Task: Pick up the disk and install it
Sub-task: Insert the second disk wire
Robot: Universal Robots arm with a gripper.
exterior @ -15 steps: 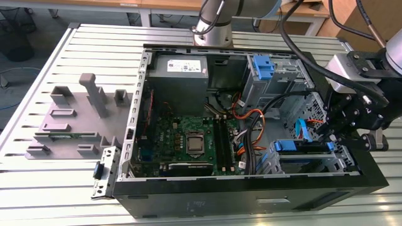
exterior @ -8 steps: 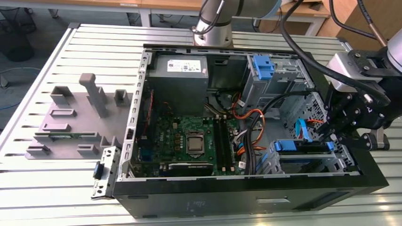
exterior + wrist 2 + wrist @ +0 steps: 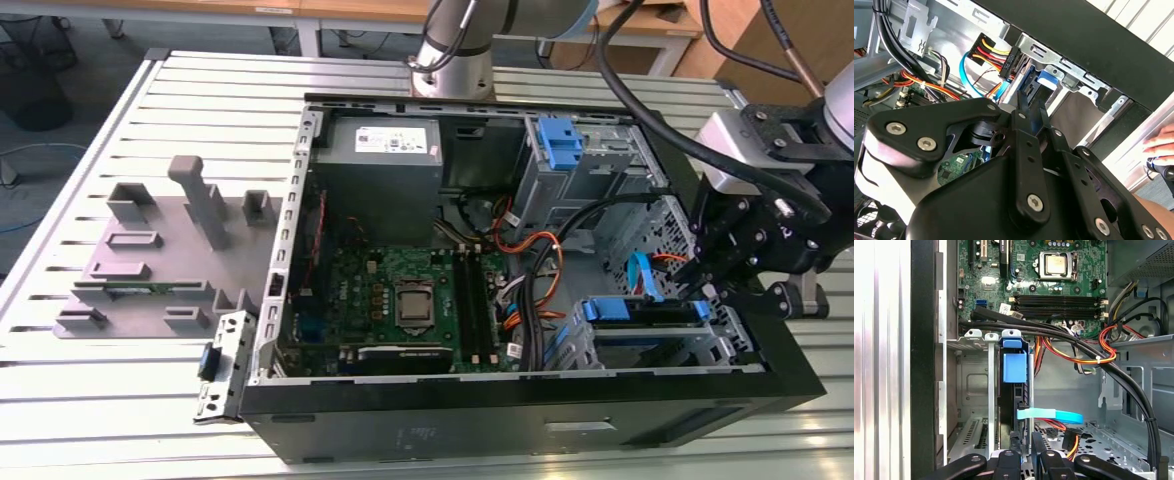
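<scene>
The disk (image 3: 1014,405) stands edge-on in the metal drive cage (image 3: 971,385) at the case's front corner. Its blue carrier tab (image 3: 1015,367) faces up. In the exterior view the blue carrier of the disk (image 3: 643,310) shows in the cage at the lower right. My black gripper (image 3: 747,255) hangs over that corner. In both wrist views my gripper (image 3: 1025,447) (image 3: 1029,105) has its fingers drawn close together, right at the disk's near end. Whether they touch the disk I cannot tell.
Cable bundles (image 3: 1089,347) and a light blue flat cable (image 3: 1054,415) cross beside the cage, and a power plug (image 3: 1009,62) hangs close. The power supply (image 3: 380,145), a blue bracket (image 3: 561,140) and the motherboard (image 3: 400,300) fill the case. A hand (image 3: 1160,142) rests outside it.
</scene>
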